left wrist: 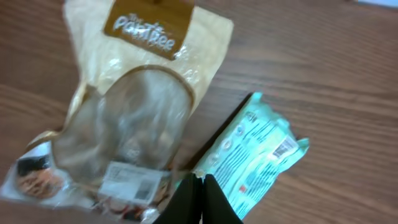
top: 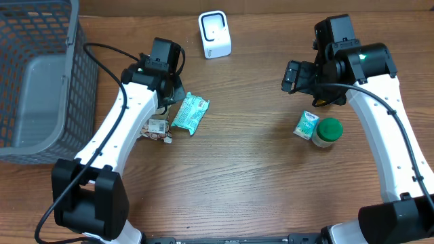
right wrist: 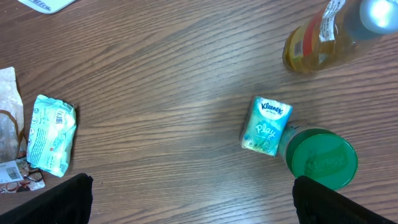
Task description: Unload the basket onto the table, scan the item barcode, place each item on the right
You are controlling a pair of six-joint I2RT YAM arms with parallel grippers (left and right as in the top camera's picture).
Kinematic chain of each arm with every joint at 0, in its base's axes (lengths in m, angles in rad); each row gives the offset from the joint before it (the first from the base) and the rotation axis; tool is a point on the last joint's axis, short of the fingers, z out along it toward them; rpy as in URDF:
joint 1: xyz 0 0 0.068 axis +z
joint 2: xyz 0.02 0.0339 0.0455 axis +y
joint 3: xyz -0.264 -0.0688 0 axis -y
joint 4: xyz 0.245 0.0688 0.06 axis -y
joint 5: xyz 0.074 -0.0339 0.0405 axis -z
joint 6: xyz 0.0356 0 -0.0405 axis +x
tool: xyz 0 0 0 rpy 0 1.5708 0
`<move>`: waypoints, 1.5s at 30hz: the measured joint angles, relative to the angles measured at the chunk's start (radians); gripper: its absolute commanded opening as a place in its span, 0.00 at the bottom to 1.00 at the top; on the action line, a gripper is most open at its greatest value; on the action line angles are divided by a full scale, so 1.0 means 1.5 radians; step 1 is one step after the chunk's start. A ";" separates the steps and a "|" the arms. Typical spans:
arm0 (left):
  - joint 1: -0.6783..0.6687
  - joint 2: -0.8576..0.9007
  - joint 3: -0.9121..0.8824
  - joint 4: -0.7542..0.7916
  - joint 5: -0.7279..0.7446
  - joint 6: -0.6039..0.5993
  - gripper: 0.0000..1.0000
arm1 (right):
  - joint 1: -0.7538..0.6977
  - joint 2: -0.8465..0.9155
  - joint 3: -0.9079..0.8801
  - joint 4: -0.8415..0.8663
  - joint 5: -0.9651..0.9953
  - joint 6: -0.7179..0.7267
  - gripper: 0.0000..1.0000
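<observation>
Our first worry is an empty or double catch. The packet (left wrist: 252, 158), which we take for the item, lies flat on the table just right of the left claw (left wrist: 200, 183), its near edge well below the fingertips. The claw is clenched tip to tip. We see nothing between the fingers, and no edge of the packet can be caught at this height. A lift from here brings up nothing.

The bag (left wrist: 124, 118) lies below too, on the claw's left. A fresh bite taken down there could pinch both wrappers, or the wrong one.

The packet is soft film, so a pinch at its edge may let it slip or fold. A fold could crease its barcode (left wrist: 284, 148), which faces up at the end farthest from the claw. The packet looks mint green, pillow-shaped and glossy, with a crimped end, and that gloss might glare at the reader.

The scanner (top: 215, 34) stands well beyond the claw, so the carry is long for a weak hold.

The right claw (right wrist: 193, 182) hangs wide open and empty, well apart, above a tissue pack (right wrist: 266, 126) and a jar (right wrist: 320, 158).
</observation>
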 measured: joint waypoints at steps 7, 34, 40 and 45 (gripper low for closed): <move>-0.014 0.049 -0.045 0.102 0.001 0.000 0.05 | 0.000 0.000 0.000 0.000 0.000 0.000 1.00; -0.005 0.152 0.077 0.027 0.347 0.090 0.23 | 0.000 0.000 0.000 0.000 0.000 0.000 1.00; -0.008 0.135 0.102 -0.043 0.340 0.126 0.10 | 0.000 0.000 0.000 0.000 -0.001 0.000 1.00; -0.044 0.135 0.100 -0.044 0.293 0.141 0.04 | 0.000 0.000 0.000 0.000 -0.001 0.000 1.00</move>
